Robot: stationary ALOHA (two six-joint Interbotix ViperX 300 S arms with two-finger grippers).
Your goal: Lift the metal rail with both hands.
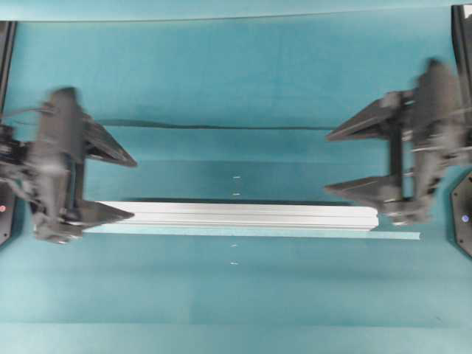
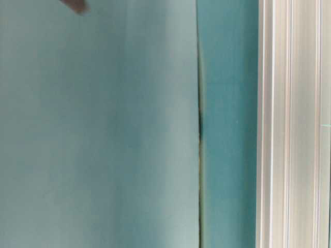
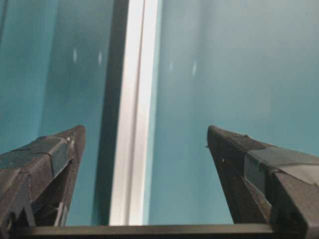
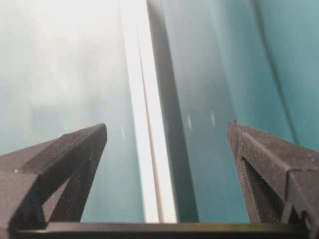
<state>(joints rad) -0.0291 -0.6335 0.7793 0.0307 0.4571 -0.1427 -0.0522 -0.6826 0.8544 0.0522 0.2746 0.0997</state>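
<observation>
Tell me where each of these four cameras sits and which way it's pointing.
Overhead: above, looking straight down at the metal rail; left gripper and right gripper both open.
Table-level: close by the teal table, rail along the right edge; only a dark blurred tip at top left.
Left wrist: behind its fingers, looking along the rail between them.
Right wrist: same, its own fingers in view.
Shared: the rail appears in all four.

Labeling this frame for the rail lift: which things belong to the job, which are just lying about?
Job:
- metal rail
- left gripper, open, at the rail's left end
- right gripper, open, at its right end

Lying about:
- pale teal tape strip alongside the rail
- teal table cover, with a seam
</observation>
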